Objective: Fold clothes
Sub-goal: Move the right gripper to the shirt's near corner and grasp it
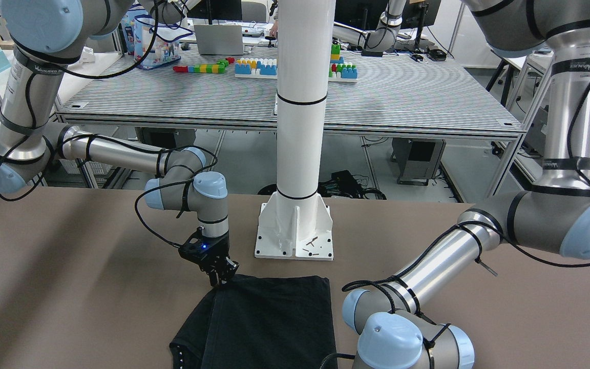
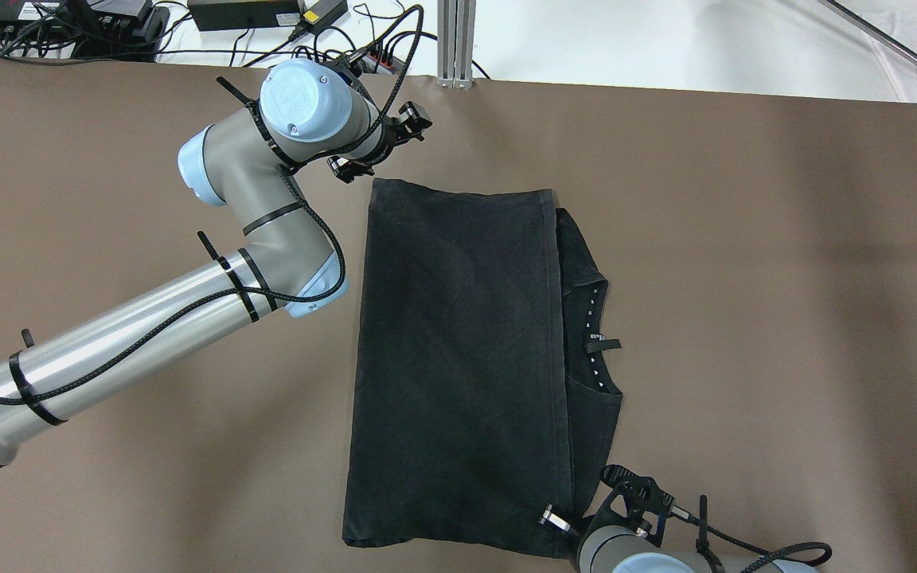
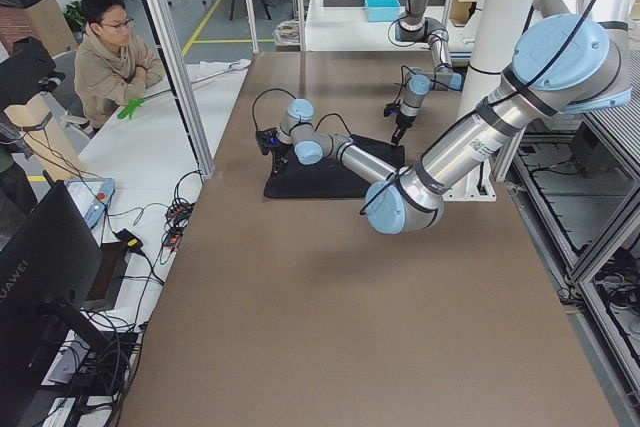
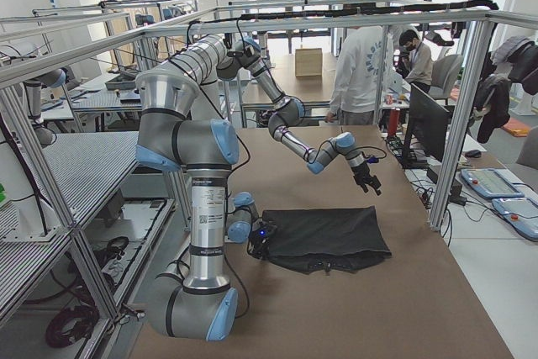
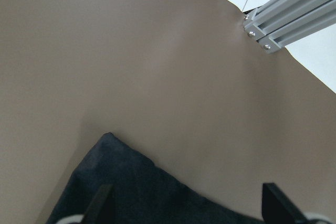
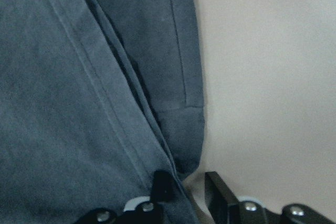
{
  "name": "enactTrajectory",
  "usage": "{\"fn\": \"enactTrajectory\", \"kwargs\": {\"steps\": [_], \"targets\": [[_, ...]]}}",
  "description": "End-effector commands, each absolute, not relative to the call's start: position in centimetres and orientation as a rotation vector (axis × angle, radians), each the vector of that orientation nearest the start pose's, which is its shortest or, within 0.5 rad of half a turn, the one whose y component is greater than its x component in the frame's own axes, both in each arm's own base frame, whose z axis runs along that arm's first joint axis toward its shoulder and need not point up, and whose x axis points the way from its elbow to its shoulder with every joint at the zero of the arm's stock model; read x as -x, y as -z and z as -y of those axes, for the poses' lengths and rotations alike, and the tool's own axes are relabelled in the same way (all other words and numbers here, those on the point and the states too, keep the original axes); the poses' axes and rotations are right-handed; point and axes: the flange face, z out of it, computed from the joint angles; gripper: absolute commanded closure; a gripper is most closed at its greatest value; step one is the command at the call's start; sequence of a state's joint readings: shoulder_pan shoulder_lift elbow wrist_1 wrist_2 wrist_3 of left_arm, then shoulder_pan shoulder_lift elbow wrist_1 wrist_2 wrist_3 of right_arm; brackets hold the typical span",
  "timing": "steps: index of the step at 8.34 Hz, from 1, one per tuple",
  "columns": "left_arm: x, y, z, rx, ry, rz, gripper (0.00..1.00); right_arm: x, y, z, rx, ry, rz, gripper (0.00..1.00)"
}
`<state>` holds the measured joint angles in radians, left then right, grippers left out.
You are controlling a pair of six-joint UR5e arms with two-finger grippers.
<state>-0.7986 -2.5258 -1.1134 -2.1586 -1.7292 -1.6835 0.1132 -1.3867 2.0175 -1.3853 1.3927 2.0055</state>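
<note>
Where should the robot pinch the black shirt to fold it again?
Probably at the far corner of the black shirt, just below the open left gripper. The shirt lies flat, so only its edges can be pinched, and that corner pokes out onto the bare table. Come down from above on the table side, slipping one finger underneath.

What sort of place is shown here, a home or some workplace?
Most likely a robotics laboratory. The black garment lies on a brown table. Toy blocks lie on a striped table behind it. Another robot arm stands farther back, and a person sits alongside.
</note>
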Motion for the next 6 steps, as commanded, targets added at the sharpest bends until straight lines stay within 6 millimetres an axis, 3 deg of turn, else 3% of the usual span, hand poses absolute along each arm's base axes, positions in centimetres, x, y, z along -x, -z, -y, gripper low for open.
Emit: {"fn": "enactTrajectory", "kwargs": {"steps": [1,3,6], "targets": [[-49.2,-17.9,67.3,-0.235,0.732,-1.094,0.0,51.8,-34.7,20.8,-0.036,-0.584,0.837,1.0],[-49.2,-17.9,67.3,-0.237,0.731,-1.094,0.0,51.8,-34.0,20.9,-0.032,-0.588,0.851,1.0],[-48.9,-17.6,66.9,-0.23,0.744,-1.108,0.0,50.6,-31.4,21.1,-0.02,-0.592,0.897,1.0]]}}
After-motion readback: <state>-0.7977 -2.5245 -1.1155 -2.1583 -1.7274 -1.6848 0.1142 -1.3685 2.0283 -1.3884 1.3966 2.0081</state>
